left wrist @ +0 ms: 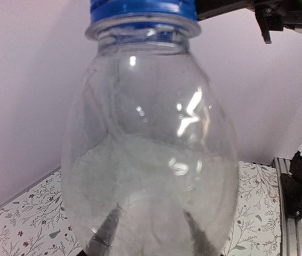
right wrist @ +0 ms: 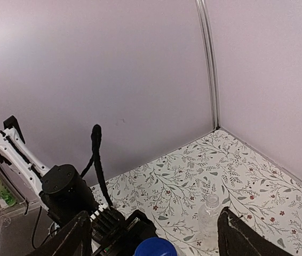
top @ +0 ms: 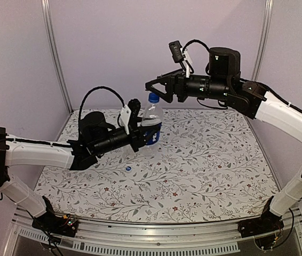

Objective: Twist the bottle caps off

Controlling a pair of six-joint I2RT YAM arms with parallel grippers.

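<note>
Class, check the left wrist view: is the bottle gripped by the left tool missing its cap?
No: a blue cap sits on the neck of the clear bottle, right at the top of that view.

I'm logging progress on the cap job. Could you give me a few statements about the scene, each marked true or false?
1. The clear plastic bottle with the dark blue label wears its round blue screw cap. True.
2. The right gripper is clamped on that cap. False: its jaws stand open on either side of it.
3. A second small blue cap lies loose on the floral table cover. True.
4. The left gripper is open. False: it is shut on the labelled bottle.
</note>
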